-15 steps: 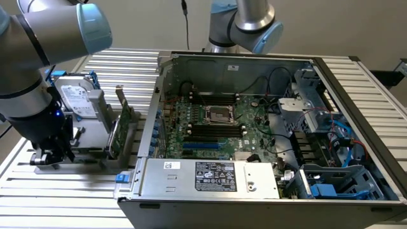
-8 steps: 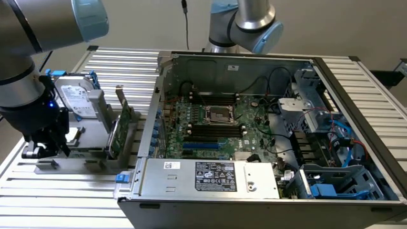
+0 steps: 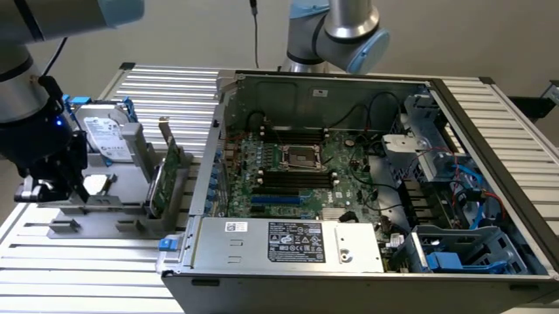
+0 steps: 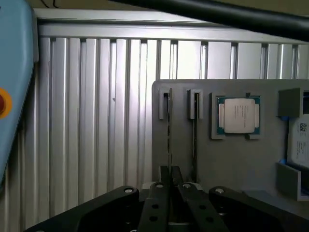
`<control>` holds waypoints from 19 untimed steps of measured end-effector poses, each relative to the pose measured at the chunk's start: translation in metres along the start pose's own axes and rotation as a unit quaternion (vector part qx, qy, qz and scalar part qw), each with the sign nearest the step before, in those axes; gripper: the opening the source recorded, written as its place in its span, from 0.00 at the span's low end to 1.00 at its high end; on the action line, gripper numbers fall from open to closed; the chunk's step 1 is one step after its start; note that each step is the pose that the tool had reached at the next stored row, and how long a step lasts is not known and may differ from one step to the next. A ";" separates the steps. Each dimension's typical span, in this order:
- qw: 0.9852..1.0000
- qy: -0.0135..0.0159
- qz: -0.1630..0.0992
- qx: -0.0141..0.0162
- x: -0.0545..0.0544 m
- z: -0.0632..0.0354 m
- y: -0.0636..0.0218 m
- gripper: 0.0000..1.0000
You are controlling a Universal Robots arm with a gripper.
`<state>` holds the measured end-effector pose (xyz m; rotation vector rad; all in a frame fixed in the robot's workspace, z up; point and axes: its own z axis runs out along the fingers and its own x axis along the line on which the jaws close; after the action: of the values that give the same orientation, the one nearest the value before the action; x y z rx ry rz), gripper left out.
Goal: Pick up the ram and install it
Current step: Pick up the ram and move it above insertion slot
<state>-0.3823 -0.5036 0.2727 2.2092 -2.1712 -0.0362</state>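
Nearest the lens, black fingers [image 4: 155, 205] closed on the thin edge of the ram [image 4: 169, 135], which hangs edge-on above the grey holder [image 4: 227, 159], beside a second stick [image 4: 194, 135] and a silver processor [image 4: 238, 115]. Underneath, a ribbed aluminium worktop [image 4: 96, 121]; behind, a pale wall [image 3: 192, 33]. At the exterior view's right, an open computer case [image 3: 489, 163], motherboard [image 3: 297, 176] bare; at its left, a hard drive [image 3: 109, 140] on the holder.
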 end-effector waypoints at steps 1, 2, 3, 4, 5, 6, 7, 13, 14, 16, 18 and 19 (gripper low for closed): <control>1.000 0.000 0.000 0.000 0.000 -0.0045 -0.0011 0.13; 1.000 0.000 0.000 -0.001 0.000 -0.0088 -0.0025 0.13; 1.000 0.000 0.000 -0.001 0.000 -0.0127 -0.0044 0.13; 1.000 0.000 0.000 -0.001 0.000 -0.0162 -0.0067 0.13; 1.000 0.000 0.000 -0.002 0.000 -0.0200 -0.0092 0.13; 1.000 0.000 0.000 -0.002 0.000 -0.0237 -0.0119 0.13; 1.000 0.000 0.000 -0.003 0.000 -0.0275 -0.0147 0.13; 1.000 0.000 0.000 -0.006 0.000 -0.0496 -0.0324 0.13; 1.000 0.000 0.000 -0.007 0.000 -0.0530 -0.0354 0.13; 1.000 0.000 0.000 -0.008 -0.001 -0.0597 -0.0413 0.13; 1.000 0.000 0.000 -0.010 -0.001 -0.0659 -0.0474 0.13; 1.000 0.000 0.000 -0.010 -0.001 -0.0686 -0.0504 0.13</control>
<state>-0.3288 -0.5007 0.3388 2.1988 -2.1607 -0.0587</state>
